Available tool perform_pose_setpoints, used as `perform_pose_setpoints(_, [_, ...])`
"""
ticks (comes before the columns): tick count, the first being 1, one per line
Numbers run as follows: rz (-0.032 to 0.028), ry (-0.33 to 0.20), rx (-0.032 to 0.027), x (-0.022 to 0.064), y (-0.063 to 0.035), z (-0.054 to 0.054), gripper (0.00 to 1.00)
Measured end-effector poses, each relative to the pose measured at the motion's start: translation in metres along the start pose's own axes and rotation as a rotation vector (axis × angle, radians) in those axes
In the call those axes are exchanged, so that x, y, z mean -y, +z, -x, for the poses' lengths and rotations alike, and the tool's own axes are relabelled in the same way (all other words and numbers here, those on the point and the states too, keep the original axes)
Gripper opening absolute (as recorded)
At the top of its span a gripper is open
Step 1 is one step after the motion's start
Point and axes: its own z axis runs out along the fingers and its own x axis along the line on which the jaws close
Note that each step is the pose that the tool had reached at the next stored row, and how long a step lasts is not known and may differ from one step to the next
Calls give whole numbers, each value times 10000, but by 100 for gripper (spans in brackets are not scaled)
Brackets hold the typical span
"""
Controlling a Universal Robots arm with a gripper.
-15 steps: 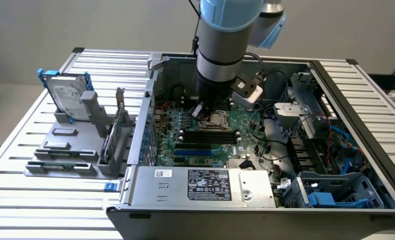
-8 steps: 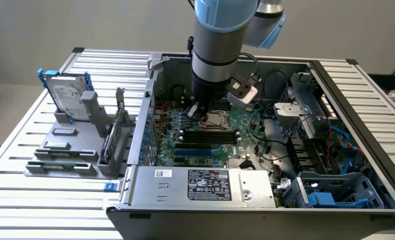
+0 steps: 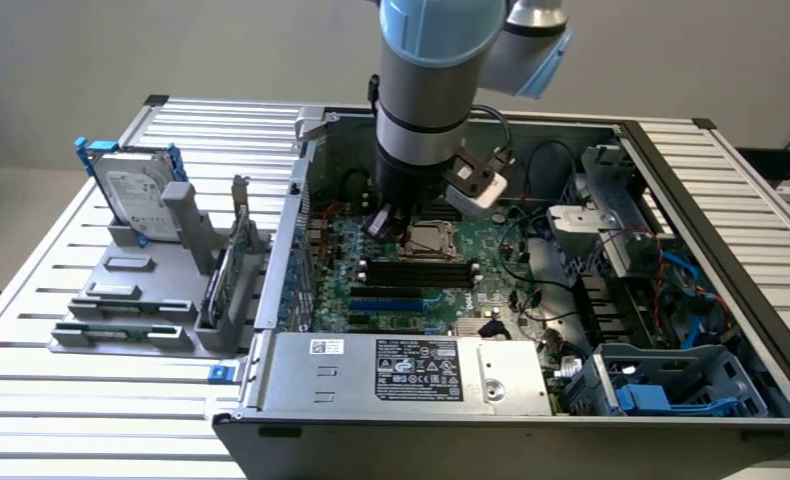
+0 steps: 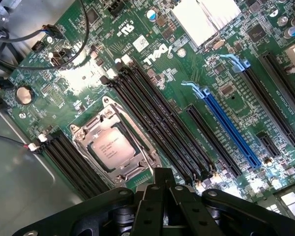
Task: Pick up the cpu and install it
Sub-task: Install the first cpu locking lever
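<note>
The cpu (image 4: 110, 147) sits flat in the metal-framed socket (image 4: 83, 142) on the green motherboard (image 4: 152, 69), at about 11 o'clock from the end effector (image 4: 162, 189) in the wrist view. The end effector's fingers are together, empty, hovering just above the board inside the open computer case (image 3: 368, 385).

The word "DELL" is printed in white on the green motherboard (image 4: 137, 73), tilted, just beside the ends of the black memory slots (image 4: 157, 113). Fine print is seen on the metal top of the cpu (image 4: 110, 147) seated in the socket, too small to be read. A white label (image 3: 419, 368) with small marks is carried on the power supply (image 3: 395, 375); its text cannot be made out.
</note>
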Motion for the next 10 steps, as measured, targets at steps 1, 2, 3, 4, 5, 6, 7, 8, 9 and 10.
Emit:
perform_pose_setpoints(1, [-1,0,-2,6,5,1,11])
perform_pose_setpoints(2, [-4,-1,-4,12,13,3,11])
perform_pose_setpoints(3, [-8,-2,-7,18,19,5,11])
perform_pose_setpoints(4, [-12,-4,-11,25,27,6,11])
perform_pose_setpoints(5, [-17,-8,-18,30,35,5,11])
perform_pose_setpoints(6, [-25,-13,-25,36,44,4,11])
perform_pose_setpoints(7, [-32,-18,-32,42,52,0,11])
perform_pose_setpoints(8, [-43,-28,-43,47,60,-4,11])
perform_pose_setpoints(9, [-55,-38,-55,52,68,-7,11])
perform_pose_setpoints(10, [-68,-49,-69,54,77,-9,11])
